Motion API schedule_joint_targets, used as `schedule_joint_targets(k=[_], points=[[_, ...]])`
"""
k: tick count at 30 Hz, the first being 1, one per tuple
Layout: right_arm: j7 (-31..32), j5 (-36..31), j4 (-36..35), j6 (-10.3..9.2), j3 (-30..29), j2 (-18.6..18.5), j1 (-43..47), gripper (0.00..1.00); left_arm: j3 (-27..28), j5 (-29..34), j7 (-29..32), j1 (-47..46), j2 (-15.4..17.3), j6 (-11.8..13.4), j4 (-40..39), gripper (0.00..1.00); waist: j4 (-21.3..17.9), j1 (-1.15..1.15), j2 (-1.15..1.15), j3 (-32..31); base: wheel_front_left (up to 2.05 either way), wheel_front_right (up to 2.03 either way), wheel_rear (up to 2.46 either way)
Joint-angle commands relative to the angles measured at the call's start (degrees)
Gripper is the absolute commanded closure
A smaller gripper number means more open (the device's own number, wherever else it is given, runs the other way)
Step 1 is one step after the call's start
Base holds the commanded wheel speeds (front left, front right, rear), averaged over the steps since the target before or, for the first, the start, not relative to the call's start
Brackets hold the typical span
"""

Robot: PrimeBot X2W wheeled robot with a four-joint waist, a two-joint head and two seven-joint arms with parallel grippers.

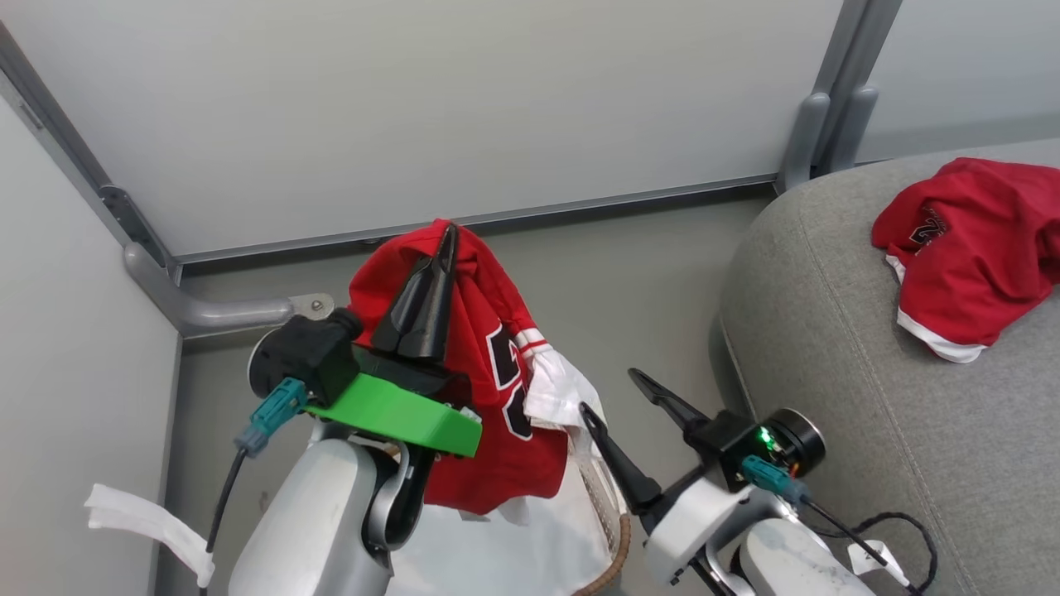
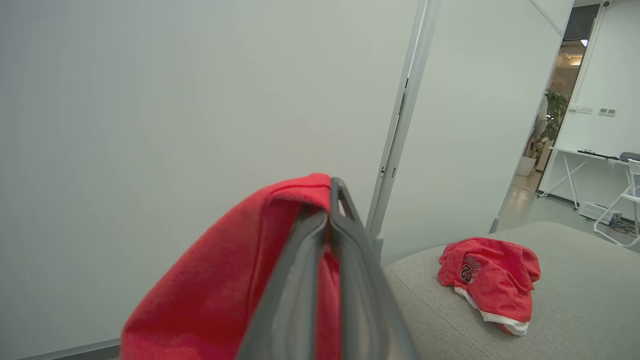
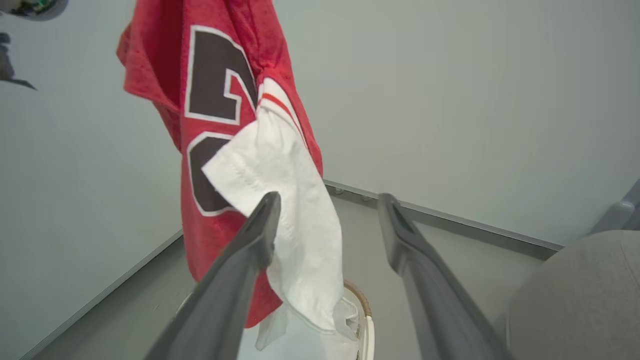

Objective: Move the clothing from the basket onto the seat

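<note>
Red soft-fabric jersey [image 3: 210, 100], hanging at 11 o'clock in the right wrist view: big dark white-outlined digits. Upper one reads "2"; lower one is half covered by white sleeve [image 3: 295, 225], can't tell. Crumpled red garment with white trim [image 2: 492, 277] on grey fabric sofa cushion [image 2: 575, 300], 4 o'clock in the left wrist view: "23". Script above it is too small to read.

Red jersey [image 1: 484, 285] hangs above basket [image 1: 619, 542]; another garment [image 1: 969, 248] lies on seat [image 1: 828, 372].

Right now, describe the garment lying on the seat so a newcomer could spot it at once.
Find the grey seat on the right of the head view. Toward its far end lies a crumpled red garment with a white hem. Unlike the red jersey dangling from the left gripper, it rests on the cushion, untouched.
</note>
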Motion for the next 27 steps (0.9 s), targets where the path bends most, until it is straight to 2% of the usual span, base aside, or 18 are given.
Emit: schedule_joint_targets(k=[1,7,11,22,23,24,25,26,27], points=[[-0.1,1.0,0.0,-0.08,1.7,-0.2,-1.5,0.0,-0.3,-0.5,0.0,-1.2,-0.2,-0.1,-0.3,1.0,0.7,0.0,0.0,0.2,0.0,0.0,0.0],[-0.1,3.7,4.2,-0.08,8.9,-0.2,-6.6,0.0,-3.0,-1.1,0.0,-2.0,-0.5,-0.1,0.0,1.0,3.0,0.0,0.0,0.2,0.0,0.0,0.0],[-0.1,5.1,7.0,-0.08,11.6,-0.2,-9.2,0.0,-5.3,-2.1,0.0,-2.3,-0.7,-0.1,0.1,1.0,4.7,0.0,0.0,0.2,0.0,0.0,0.0],[-0.1,7.8,11.2,-0.08,13.3,-0.2,-12.6,0.0,-11.5,-4.5,0.0,-3.6,-1.0,-0.1,0.0,1.0,8.7,0.0,0.0,0.0,0.0,0.0,0.0],[-0.1,8.1,11.5,-0.08,13.4,-0.2,-12.8,0.31,-12.0,-4.8,0.0,-3.7,-1.0,-0.1,-0.1,1.0,9.0,0.0,0.0,0.0,0.0,0.0,0.0],[-0.1,8.3,11.7,-0.08,13.4,-0.2,-12.8,0.53,-12.4,-4.9,0.0,-3.8,-1.0,-0.1,-0.2,1.0,9.1,0.0,0.0,0.1,0.0,0.0,0.0],[-0.1,8.4,12.0,-0.08,13.4,-0.2,-12.9,0.8,-12.6,-5.2,0.0,-3.9,-1.0,-0.1,-0.2,1.0,9.3,0.0,0.0,0.1,0.0,0.0,0.0],[-0.1,8.7,12.2,-0.08,13.6,-0.2,-12.8,1.0,-12.8,-5.4,0.0,-3.9,-1.0,-0.1,-0.3,1.0,9.5,0.0,0.0,0.1,0.0,0.0,0.0],[-0.1,9.0,12.4,-0.08,13.5,-0.2,-12.8,1.0,-13.1,-5.5,0.0,-3.9,-1.0,-0.1,-0.3,1.0,9.6,0.0,0.0,0.1,0.0,0.0,0.0]])
